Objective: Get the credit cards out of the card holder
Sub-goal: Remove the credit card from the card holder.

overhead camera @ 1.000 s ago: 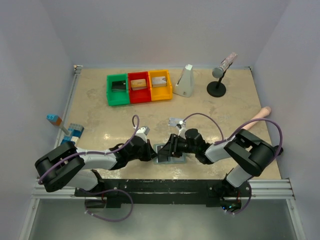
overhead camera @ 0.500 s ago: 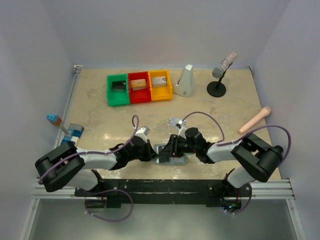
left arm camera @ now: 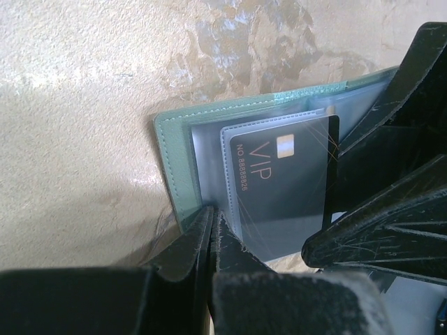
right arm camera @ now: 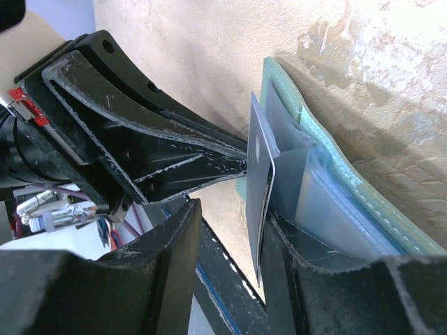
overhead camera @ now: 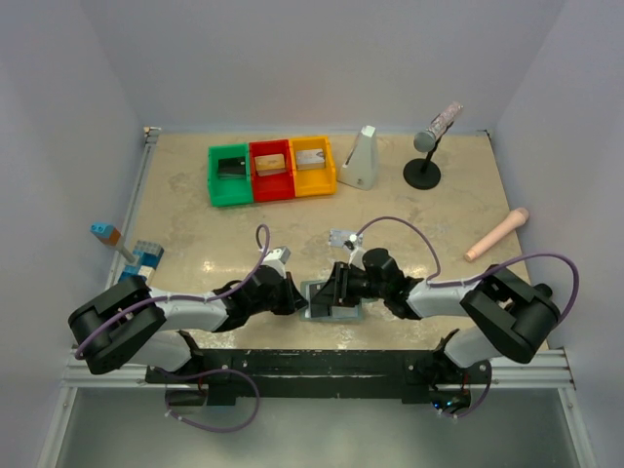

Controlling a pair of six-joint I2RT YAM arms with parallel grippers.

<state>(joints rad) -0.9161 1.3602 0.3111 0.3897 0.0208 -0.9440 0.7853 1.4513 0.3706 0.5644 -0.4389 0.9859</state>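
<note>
Lying open and flat on the table (overhead camera: 195, 234), close to the near edge and right between the two arms, the card holder (left arm camera: 174, 153) is showing its see-through pockets (left arm camera: 208, 160). The left gripper (left arm camera: 211, 234) is pinching the left edge of the card holder with its two fingers pressed tight together. I think it is doing this to keep the wallet from sliding or lifting when a card gets pulled. The black card (left arm camera: 279, 188), the one with VIP written on it, is sticking part of the way out of its pocket, with its free end pointing toward the right arm. The right gripper (right arm camera: 234, 230) is facing it from the other side, so the two grippers are sitting almost nose to nose over the wallet. In the right wrist view the black card is standing on its thin edge between the two right fingers. One finger is touching it or sitting just beside it, and the other is a little apart with a gap showing. So the jaws are parted and are not squeezing the card yet, as far as I can tell. I think the right arm is lining up like this so that a squeeze and a straight pull away from the left arm can slide the card out. The silver card is not showing in either close-up view.
</note>
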